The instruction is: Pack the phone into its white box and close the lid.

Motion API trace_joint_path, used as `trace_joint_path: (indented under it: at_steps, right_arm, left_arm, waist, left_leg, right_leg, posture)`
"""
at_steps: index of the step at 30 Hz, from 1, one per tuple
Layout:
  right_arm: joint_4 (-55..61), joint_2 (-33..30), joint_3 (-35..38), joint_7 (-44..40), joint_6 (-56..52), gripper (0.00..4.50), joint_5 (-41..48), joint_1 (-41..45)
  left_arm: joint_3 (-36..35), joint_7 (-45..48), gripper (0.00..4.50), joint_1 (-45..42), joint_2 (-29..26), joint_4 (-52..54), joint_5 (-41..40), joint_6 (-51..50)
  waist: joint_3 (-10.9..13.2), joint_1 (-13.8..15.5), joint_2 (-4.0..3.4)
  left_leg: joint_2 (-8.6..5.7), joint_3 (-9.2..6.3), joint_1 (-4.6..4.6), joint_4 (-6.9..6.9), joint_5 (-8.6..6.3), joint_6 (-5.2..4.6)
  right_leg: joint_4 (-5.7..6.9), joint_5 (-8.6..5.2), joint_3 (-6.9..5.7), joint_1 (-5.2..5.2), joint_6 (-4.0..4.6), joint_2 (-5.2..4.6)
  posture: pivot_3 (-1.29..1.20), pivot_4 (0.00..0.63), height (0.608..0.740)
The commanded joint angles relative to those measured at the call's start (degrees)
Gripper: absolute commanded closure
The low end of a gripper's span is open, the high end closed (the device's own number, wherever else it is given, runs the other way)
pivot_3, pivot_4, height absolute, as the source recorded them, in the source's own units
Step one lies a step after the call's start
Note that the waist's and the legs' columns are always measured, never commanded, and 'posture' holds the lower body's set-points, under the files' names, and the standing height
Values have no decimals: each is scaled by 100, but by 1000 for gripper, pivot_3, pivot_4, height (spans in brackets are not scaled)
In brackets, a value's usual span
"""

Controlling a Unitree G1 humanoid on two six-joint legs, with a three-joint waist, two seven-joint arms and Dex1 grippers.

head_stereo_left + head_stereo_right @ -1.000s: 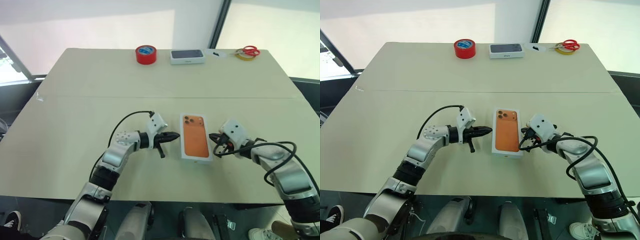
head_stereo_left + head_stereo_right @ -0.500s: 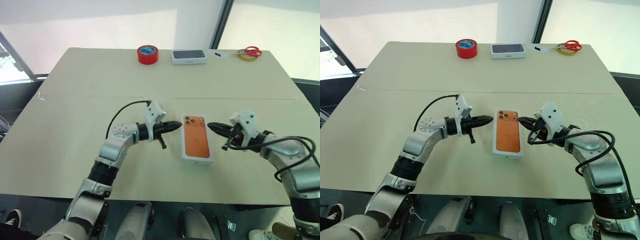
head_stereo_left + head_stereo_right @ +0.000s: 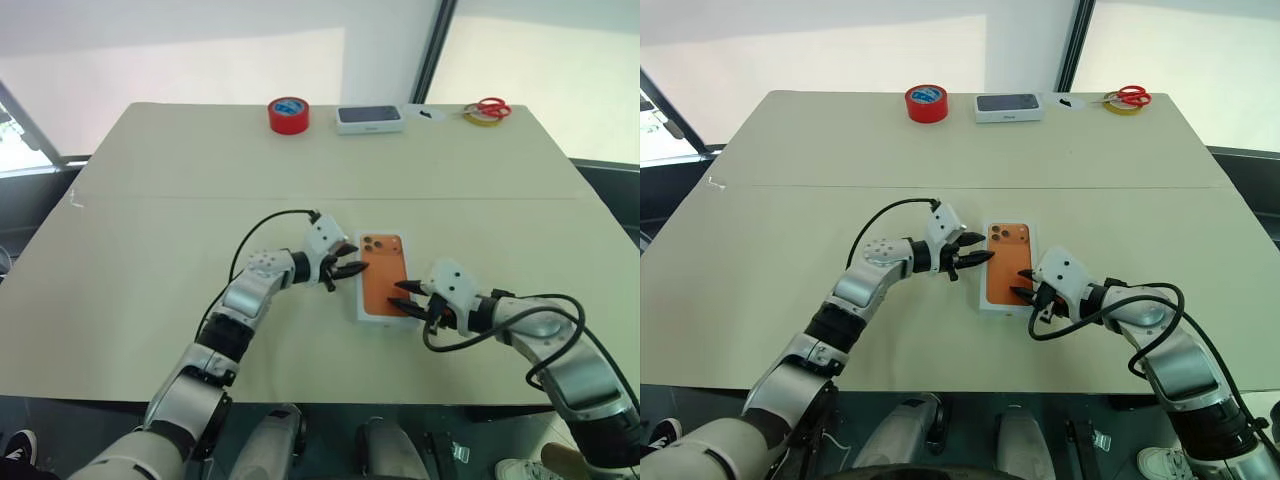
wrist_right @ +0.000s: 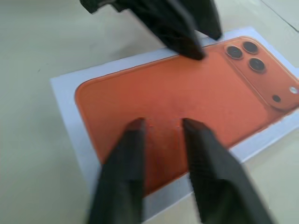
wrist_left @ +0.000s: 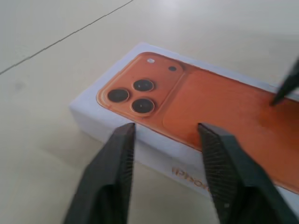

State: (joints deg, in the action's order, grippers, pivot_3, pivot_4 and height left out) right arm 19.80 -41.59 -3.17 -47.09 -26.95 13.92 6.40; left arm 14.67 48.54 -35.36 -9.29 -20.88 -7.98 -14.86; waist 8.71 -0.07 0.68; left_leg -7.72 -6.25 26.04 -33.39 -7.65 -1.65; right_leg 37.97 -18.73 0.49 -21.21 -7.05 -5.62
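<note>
Left eye view shows you a white rectangular cardboard box (image 3: 381,280) with an orange phone pictured on top, lying mid-worktop (image 3: 150,220). Your left end effector (image 3: 348,271) and right end effector (image 3: 407,297) both stand parted at its edges, seemingly not gripping.

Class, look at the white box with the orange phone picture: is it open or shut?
Shut. The box lies flat with its orange printed top on and unbroken white side walls, no gap or inside showing.
</note>
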Motion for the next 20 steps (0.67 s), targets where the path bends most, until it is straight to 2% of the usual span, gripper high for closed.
trace_joint_path:
  at_steps: [1, 2, 3, 8, 13, 20]
  right_arm:
    - [62, 81, 583, -165, -105, 1068, 639, 183]
    - [101, 65, 745, -256, -88, 552, 827, 193]
    - [141, 29, 934, -353, -74, 20, 1015, 173]
    - [137, -427, 1718, -982, -38, 20, 1577, -88]
    - [-319, -1015, 2268, -1698, 375, 20, 1533, -613]
    - [-973, -1230, 2486, -1938, 615, 20, 1459, -704]
  left_arm:
    - [-546, 332, 524, 145, -275, 799, -656, -283]
    - [-685, 422, 19, 205, -438, 1050, -804, -388]
    - [-834, 435, 0, 271, -639, 1280, -881, -470]
    - [-1502, 605, 0, 861, -1687, 2204, -1164, -604]
    - [-2327, 765, 0, 1696, -2701, 2603, -1454, -814]
    - [-2983, 908, 0, 2692, -3332, 2688, -1650, -736]
  waist:
    - [4, -2, 0]
    - [5, -18, 0]
    - [6, -33, -1]
    - [7, -48, -7]
    - [8, -44, -9]
    - [12, -40, -15]
  left_leg:
    - [0, 0, 4, 0, 0, 0]
    - [0, 0, 13, 0, 1, -1]
    - [0, -2, 23, -2, 6, -8]
    - [0, -2, 24, 0, 6, -9]
    - [0, -1, 21, 7, 0, 0]
    - [1, 2, 20, 16, -2, 1]
  right_leg:
    - [0, 0, 1, -4, 0, 0]
    - [1, 0, 1, -13, 0, 0]
    - [4, 1, 0, -21, 0, 1]
    - [0, 1, 1, -20, 0, 0]
    - [-1, -1, 3, -21, 3, 0]
    - [-7, -14, 6, -22, 28, -6]
  posture:
    - [0, 150, 740]
    - [0, 150, 740]
    - [0, 150, 740]
    - [0, 150, 740]
    - [0, 150, 740]
    - [0, 150, 740]
